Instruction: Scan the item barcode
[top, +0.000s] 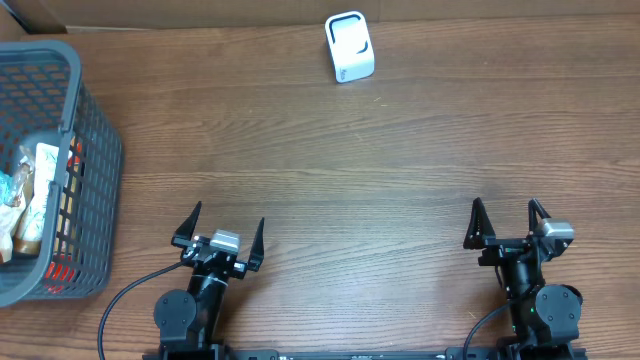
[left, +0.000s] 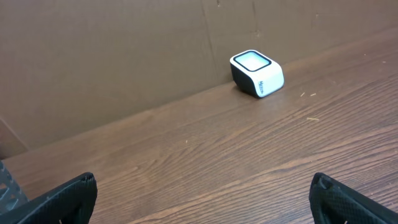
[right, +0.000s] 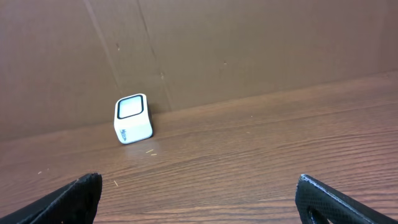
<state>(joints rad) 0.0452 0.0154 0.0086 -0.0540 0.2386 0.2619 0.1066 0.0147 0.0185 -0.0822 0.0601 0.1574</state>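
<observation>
A small white barcode scanner (top: 350, 47) with a dark-rimmed window stands at the far middle of the wooden table; it also shows in the left wrist view (left: 257, 73) and the right wrist view (right: 132, 118). Several packaged items (top: 35, 185) lie in a grey basket (top: 100, 130) at the left edge; no barcode is readable on them. My left gripper (top: 228, 216) (left: 202, 180) hovers near the front edge, open and holding nothing. My right gripper (top: 506, 206) (right: 198, 179) hovers at the front right, also open with nothing between its fingers.
A brown cardboard wall (left: 124, 56) runs along the table's far edge, right behind the scanner. The basket's slatted side stands just left of my left arm. Bare wood (top: 350, 170) lies between the grippers and the scanner.
</observation>
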